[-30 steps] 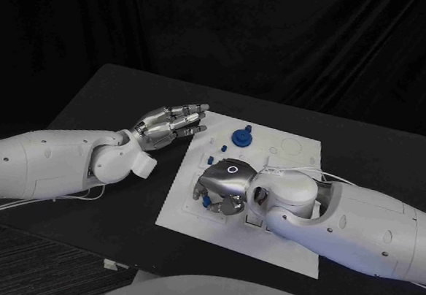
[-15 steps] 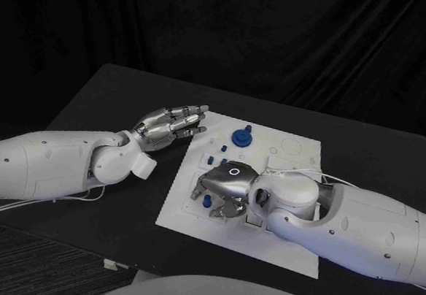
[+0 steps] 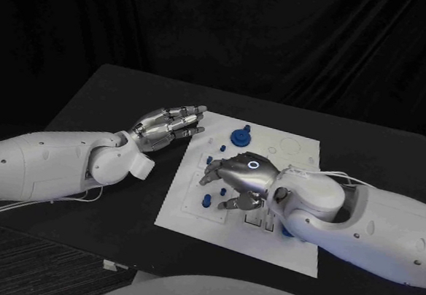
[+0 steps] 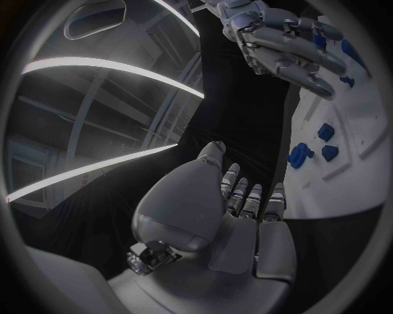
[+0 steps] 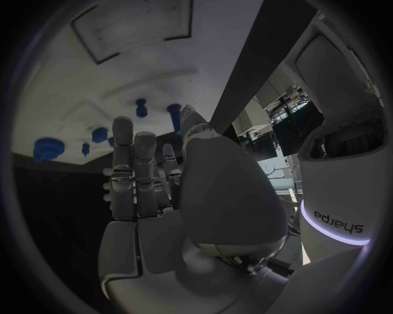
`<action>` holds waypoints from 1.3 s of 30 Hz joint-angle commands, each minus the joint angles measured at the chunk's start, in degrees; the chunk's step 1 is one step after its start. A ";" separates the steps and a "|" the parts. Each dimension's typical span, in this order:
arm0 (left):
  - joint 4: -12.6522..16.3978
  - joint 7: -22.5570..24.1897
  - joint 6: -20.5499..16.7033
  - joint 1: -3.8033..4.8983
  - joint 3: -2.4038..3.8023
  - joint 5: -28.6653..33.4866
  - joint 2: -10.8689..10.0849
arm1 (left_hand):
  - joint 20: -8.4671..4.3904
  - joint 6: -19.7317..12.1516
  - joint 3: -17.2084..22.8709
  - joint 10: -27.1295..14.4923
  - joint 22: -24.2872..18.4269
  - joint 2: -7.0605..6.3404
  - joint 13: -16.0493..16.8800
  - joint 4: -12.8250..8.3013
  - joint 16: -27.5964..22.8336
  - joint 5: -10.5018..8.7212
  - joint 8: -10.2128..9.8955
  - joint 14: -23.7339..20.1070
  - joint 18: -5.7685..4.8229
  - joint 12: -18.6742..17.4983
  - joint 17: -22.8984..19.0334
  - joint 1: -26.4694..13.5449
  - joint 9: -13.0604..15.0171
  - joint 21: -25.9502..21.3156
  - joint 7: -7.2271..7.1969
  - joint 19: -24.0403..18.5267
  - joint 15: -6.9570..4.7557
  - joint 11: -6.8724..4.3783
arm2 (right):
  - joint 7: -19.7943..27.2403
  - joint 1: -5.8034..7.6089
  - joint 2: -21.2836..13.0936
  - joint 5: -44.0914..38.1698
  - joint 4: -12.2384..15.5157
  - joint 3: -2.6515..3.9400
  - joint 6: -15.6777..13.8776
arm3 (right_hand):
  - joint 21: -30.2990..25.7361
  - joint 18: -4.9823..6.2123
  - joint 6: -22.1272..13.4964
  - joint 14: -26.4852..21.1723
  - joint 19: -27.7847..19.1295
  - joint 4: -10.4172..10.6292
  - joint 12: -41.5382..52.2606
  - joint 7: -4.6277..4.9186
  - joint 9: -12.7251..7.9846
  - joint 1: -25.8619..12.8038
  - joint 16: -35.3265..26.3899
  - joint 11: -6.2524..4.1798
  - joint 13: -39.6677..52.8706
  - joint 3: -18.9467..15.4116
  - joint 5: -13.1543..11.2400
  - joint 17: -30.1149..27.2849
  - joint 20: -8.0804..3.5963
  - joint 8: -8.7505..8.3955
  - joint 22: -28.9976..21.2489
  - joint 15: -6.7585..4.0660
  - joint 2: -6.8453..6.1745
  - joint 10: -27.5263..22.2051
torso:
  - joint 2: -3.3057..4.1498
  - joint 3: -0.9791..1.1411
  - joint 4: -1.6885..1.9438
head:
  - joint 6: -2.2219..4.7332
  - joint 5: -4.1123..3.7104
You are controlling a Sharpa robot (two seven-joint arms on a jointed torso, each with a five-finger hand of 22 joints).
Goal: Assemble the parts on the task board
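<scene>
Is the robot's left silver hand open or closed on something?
Open. The left silver hand hovers beside the white task board, fingers extended and slightly apart, holding nothing.

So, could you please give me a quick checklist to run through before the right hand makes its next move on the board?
1. Right hand over the board: ok.
2. Right hand free of any part: ok, in the right wrist view its fingers are partly bent with nothing between them.
3. Left hand off the board, beside its left edge, holding nothing: ok.
4. Round blue part at the board's far edge unobstructed: ok.
5. Small blue part beside the right hand seated: cannot tell.
</scene>
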 commanded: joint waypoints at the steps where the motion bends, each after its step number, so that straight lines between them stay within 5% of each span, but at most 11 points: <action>1: 0.25 0.65 0.68 -0.07 0.06 0.30 -0.09 | 0.06 -0.18 0.25 -0.42 0.04 0.03 -0.09 0.00 0.18 0.17 0.14 -0.32 1.04 -0.33 0.01 0.12 0.02 0.21 0.23 -0.04 0.07 0.17 | 3.16 2.05 -2.84 4.20 2.52 0.14 -13.07 | 2.22 0.03 0.86 1.55 1.50 -0.04 1.63 0.38 -0.22 -1.30 1.62 0.02 -0.07 0.42 -0.78 1.50 -0.10 0.35 2.58 -0.10 0.50 1.81 | -0.01 0.01 0.01 | -0.01 -0.59; 6: 0.25 0.74 0.54 -0.08 0.06 0.30 -0.25 | 0.06 -0.17 0.28 -0.43 0.12 0.02 -0.09 -0.02 0.19 0.17 0.14 -0.32 1.04 -0.33 0.02 0.12 0.03 0.23 0.23 -0.02 0.07 0.17 | 4.90 5.81 -8.64 12.38 5.74 0.14 -18.03 | 9.68 -0.96 1.67 5.63 5.53 -0.46 7.53 1.09 -0.97 -3.18 5.69 0.06 1.05 1.34 -1.80 5.74 -0.40 0.38 3.98 -0.34 2.59 9.32 | -0.05 0.01 -0.02 | -0.01 -1.36; 8: 0.12 0.71 0.46 -0.08 0.06 0.30 -0.24 | 0.07 -0.16 0.29 -0.42 0.16 0.01 -0.09 -0.03 0.20 0.16 0.15 -0.32 1.05 -0.31 0.02 0.12 0.03 0.23 0.23 -0.01 0.08 0.17 | 4.68 7.40 -11.77 16.23 6.69 0.13 -18.63 | 11.78 -1.17 3.00 7.09 6.82 -0.50 14.95 1.95 -1.29 -7.06 6.97 -1.57 4.45 0.27 -5.03 6.92 -0.79 0.76 4.27 -0.79 2.94 15.41 | -0.06 -0.01 0.03 | -0.01 -2.12; 12: 0.06 0.72 0.37 -0.09 0.06 0.30 -0.19 | 0.08 -0.13 0.30 -0.42 0.20 0.00 -0.08 -0.04 0.21 0.16 0.15 -0.32 1.05 -0.30 0.02 0.12 0.03 0.24 0.23 0.00 0.08 0.17 | 2.47 8.58 -15.51 19.99 6.98 0.12 -17.11 | 11.09 -0.98 4.53 7.10 6.55 -0.58 27.12 2.58 -1.31 -14.14 6.87 -3.64 11.63 -2.21 -5.02 6.55 -1.65 1.34 4.05 -1.81 2.48 20.61 | -0.03 -0.01 0.06 | -0.01 -3.13; 13: 0.09 0.74 0.35 -0.09 0.06 0.30 -0.18 | 0.08 -0.13 0.30 -0.42 0.20 0.00 -0.08 -0.04 0.21 0.16 0.15 -0.32 1.05 -0.30 0.02 0.12 0.03 0.24 0.23 0.00 0.08 0.17 | 1.33 8.71 -16.46 20.70 6.90 0.12 -16.02 | 10.63 -0.90 7.11 7.07 6.43 -0.74 33.73 2.77 -0.78 -16.88 6.70 -4.13 16.00 -4.01 -4.58 6.23 -2.09 2.67 3.93 -2.35 2.89 21.49 | -0.01 -0.01 0.06 | -0.01 -3.34; 16: 0.11 0.76 0.34 -0.10 0.06 0.30 -0.16 | 0.08 -0.13 0.30 -0.43 0.27 -0.02 -0.09 -0.05 0.23 0.15 0.16 -0.31 1.05 -0.31 0.03 0.12 0.03 0.26 0.23 0.02 0.08 0.17 | -2.42 8.60 -18.52 21.49 6.47 0.11 -12.23 | 12.63 -1.34 12.68 8.82 7.26 -0.17 55.75 2.47 0.75 -20.29 8.84 -4.57 52.78 -4.69 -5.29 9.46 -2.55 5.41 4.35 -2.67 3.82 40.62 | -0.06 -0.03 0.03 | -0.01 -3.73; 19: 0.06 0.77 0.30 -0.12 0.06 0.30 -0.10 | 0.08 -0.13 0.30 -0.43 0.27 -0.02 -0.09 -0.05 0.23 0.15 0.16 -0.31 1.05 -0.31 0.03 0.12 0.03 0.26 0.23 0.02 0.08 0.17 | -6.88 7.92 -19.91 21.55 5.90 0.10 -7.82 | 34.35 -4.42 19.34 18.04 14.69 -0.07 63.95 0.01 3.38 -25.54 21.76 -6.63 81.02 -4.19 -5.11 31.35 -4.17 9.54 8.75 -4.60 4.12 62.61 | -0.21 -0.08 -0.07 | -0.01 -3.86; 23: 0.10 0.88 0.28 -0.13 0.06 0.30 -0.09 | 0.10 -0.14 0.31 -0.43 0.32 -0.06 -0.08 -0.08 0.24 0.14 0.16 -0.30 1.05 -0.28 0.03 0.12 0.03 0.27 0.24 0.04 0.10 0.17 | -13.24 6.81 -20.69 20.47 5.25 0.10 -1.36 | 42.74 -5.66 21.94 20.40 16.74 0.11 63.95 -1.53 5.76 -29.94 25.97 -8.18 81.02 -4.19 -3.28 39.85 -5.66 11.50 10.32 -5.86 2.97 62.61 | -0.30 -0.10 -0.17 | -0.01 -4.02; 29: 0.15 0.94 0.30 -0.16 0.06 0.30 -0.11 | 0.10 -0.14 0.31 -0.43 0.32 -0.06 -0.08 -0.08 0.24 0.14 0.16 -0.30 1.05 -0.28 0.03 0.12 0.03 0.27 0.24 0.04 0.10 0.17 | -21.25 5.38 -20.33 19.64 4.59 0.10 7.09 | 47.48 -6.41 25.80 20.42 17.57 0.10 63.95 -3.11 8.84 -32.19 25.99 -9.28 81.02 -3.73 -1.95 39.99 -6.89 13.83 11.23 -7.41 3.07 62.61 | -0.01 0.02 -0.11 | -0.01 -4.91; 34: 0.21 1.07 0.36 -0.19 0.06 0.30 -0.17 | 0.12 -0.15 0.33 -0.46 0.30 -0.09 -0.09 -0.10 0.25 0.15 0.16 -0.30 1.06 -0.32 0.03 0.13 0.03 0.27 0.24 0.05 0.11 0.18 | -27.49 4.70 -19.05 20.04 4.09 0.10 14.01 | 48.42 -6.47 30.18 20.19 17.47 0.04 63.95 -4.85 13.03 -36.48 25.36 -10.78 81.02 -2.54 -1.97 38.87 -8.16 17.12 11.29 -8.77 5.70 62.61 | 0.01 -0.01 -0.06 | -0.01 -5.18; 39: 0.25 1.13 0.49 -0.22 0.06 0.30 -0.18 | 0.13 -0.17 0.35 -0.46 0.27 -0.09 -0.08 -0.11 0.26 0.15 0.16 -0.30 1.06 -0.31 0.03 0.13 0.03 0.27 0.24 0.04 0.12 0.18 | -30.09 4.43 -18.20 20.85 3.84 0.10 17.16 | 49.62 -6.64 31.08 20.36 17.60 -0.18 63.95 -5.48 15.19 -36.21 25.60 -11.39 81.02 -1.38 -1.82 39.41 -8.72 17.97 11.50 -9.33 7.03 62.61 | -0.01 -0.02 -0.01 | -0.01 -5.43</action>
